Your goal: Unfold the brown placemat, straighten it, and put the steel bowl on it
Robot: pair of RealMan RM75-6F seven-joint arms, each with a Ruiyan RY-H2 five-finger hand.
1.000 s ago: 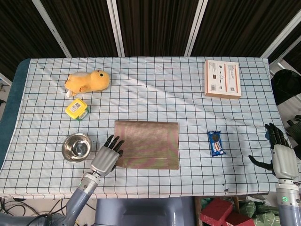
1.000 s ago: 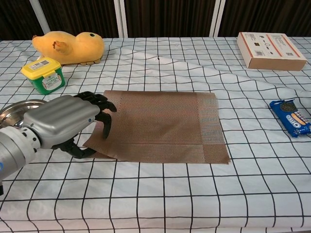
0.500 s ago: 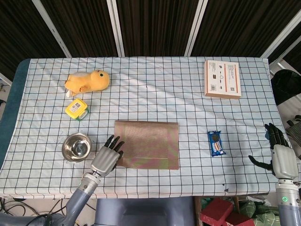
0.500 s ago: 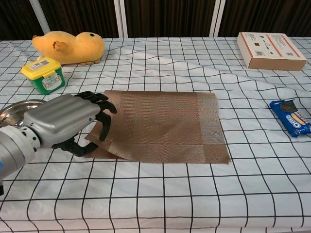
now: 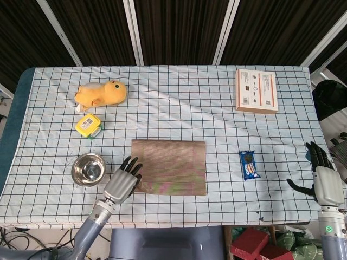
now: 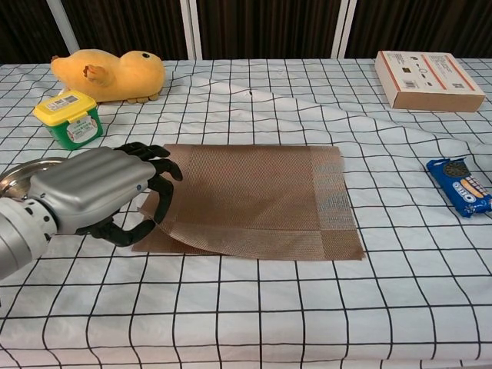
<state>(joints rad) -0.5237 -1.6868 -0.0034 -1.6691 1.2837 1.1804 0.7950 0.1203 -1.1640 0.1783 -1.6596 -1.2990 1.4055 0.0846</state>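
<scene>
Partly hidden behind the left hand (image 6: 100,192), the brown placemat (image 6: 254,201) has its lifted corner pinched; right hand (image 5: 323,181) hangs spread, empty.

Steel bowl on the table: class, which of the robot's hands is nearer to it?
Left. The left hand sits just right of the steel bowl, gripping the brown placemat's left edge. The right hand is open at the table's far right edge.
</scene>
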